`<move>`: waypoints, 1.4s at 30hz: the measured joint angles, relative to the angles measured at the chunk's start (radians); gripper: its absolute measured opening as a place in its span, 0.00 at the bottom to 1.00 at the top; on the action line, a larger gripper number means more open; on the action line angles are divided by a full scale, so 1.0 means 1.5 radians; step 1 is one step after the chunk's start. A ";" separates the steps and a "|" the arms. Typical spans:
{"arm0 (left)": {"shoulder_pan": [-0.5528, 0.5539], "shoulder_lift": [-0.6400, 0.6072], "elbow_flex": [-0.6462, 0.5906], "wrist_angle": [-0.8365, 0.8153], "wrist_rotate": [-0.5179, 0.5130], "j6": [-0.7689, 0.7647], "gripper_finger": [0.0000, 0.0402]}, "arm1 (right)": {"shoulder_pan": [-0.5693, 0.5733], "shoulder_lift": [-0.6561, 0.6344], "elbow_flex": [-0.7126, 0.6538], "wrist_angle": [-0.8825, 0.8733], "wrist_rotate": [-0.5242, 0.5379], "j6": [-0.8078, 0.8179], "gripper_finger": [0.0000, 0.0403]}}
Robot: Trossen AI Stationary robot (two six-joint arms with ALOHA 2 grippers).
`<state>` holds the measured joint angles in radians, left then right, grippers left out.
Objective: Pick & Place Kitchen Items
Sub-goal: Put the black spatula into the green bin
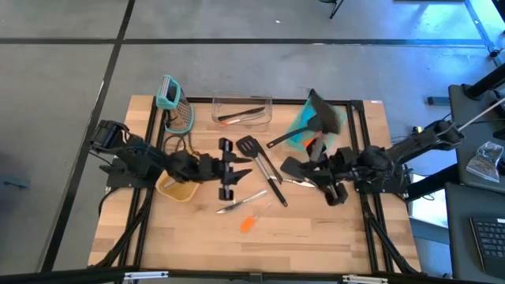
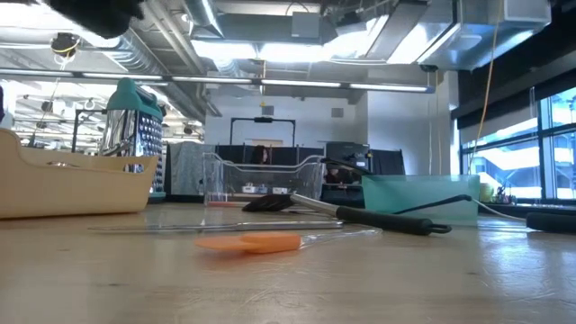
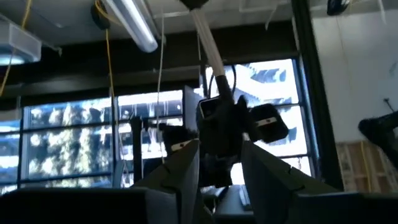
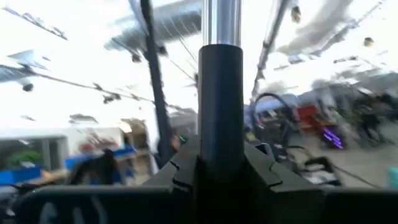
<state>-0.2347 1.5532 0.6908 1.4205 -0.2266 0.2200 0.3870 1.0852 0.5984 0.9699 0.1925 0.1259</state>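
Nearest the front edge of the wooden table point(image 1: 316, 237) lies an orange spatula point(image 1: 248, 223), flat on the boards, with a thin metal piece point(image 1: 241, 202) just behind it.

Over the table's middle, the left gripper point(image 1: 230, 170) points toward the right arm. Its fingers point(image 3: 180, 171) stand apart with nothing between them, only the other arm's black camera unit farther off.

The right gripper point(image 1: 322, 175) sits opposite, just right of the table's middle. Its jaws are clamped on a utensil handle point(image 4: 221, 93), black where the jaws meet it and silver beyond, standing straight up from the claw. In the high view the black turner point(image 1: 322, 114) it carries hangs above a teal tray point(image 1: 304, 130).

Between the arms, a black slotted turner point(image 1: 263, 162) and a second long-handled piece rest side by side on the wood. A tan bowl point(image 1: 175, 188) sits under the left arm.

Farthest back stand a teal-handled grater point(image 1: 175, 106) and a clear bin point(image 1: 241, 110) holding a dark utensil.
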 joint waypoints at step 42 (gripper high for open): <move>0.056 0.122 0.348 -0.403 -0.022 -0.110 0.63 | -0.069 0.075 -0.032 -0.028 0.007 0.039 0.16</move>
<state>-0.1506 1.7360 1.2129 0.8167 -0.2602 0.0544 0.2829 1.1976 0.5507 0.9281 0.2035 0.1850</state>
